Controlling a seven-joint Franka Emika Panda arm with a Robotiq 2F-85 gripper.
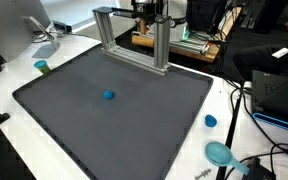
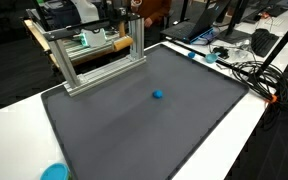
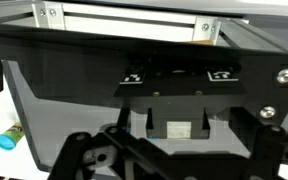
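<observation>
Gripper [image 3: 169, 160] hangs close up to the aluminium frame [image 3: 134, 15]. The grey mat [image 1: 114, 125] spreads wide, with the blue piece [image 1: 108, 96] well apart from the gripper. My wrist view shows the fingertips spread.

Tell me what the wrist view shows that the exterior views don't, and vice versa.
Only the wrist view: the pincer close up, its dark links spread apart. Only the exterior views: a small blue object lying alone, and cables. Shared: the aluminium frame and the dark mat.
</observation>
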